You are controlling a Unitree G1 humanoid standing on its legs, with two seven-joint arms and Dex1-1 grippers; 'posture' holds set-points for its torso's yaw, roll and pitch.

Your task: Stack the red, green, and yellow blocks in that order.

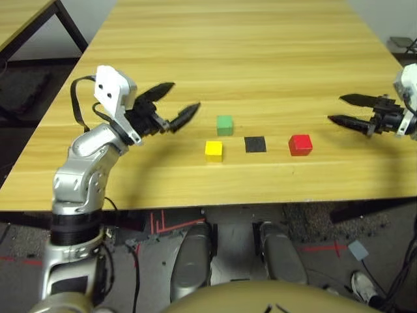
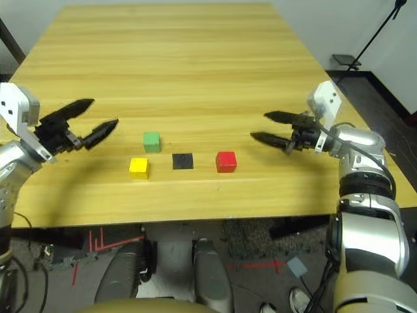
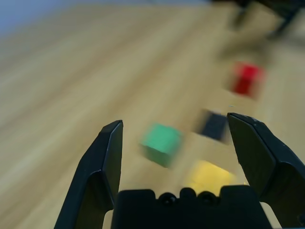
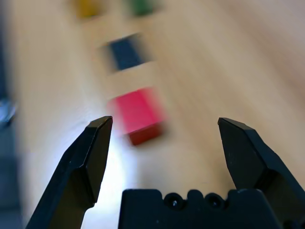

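Both pincers wide open, empty, above the table (image 1: 260, 59): left pincer (image 1: 179, 104) near green block (image 1: 225, 124), yellow block (image 1: 214, 150) just in front, black patch (image 1: 255, 144) between yellow and red block (image 1: 300, 145), right pincer (image 1: 340, 109) beyond red.

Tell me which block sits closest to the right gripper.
The red block. It lies on the right gripper's side of the black patch, while the green block and yellow block sit beyond that patch.
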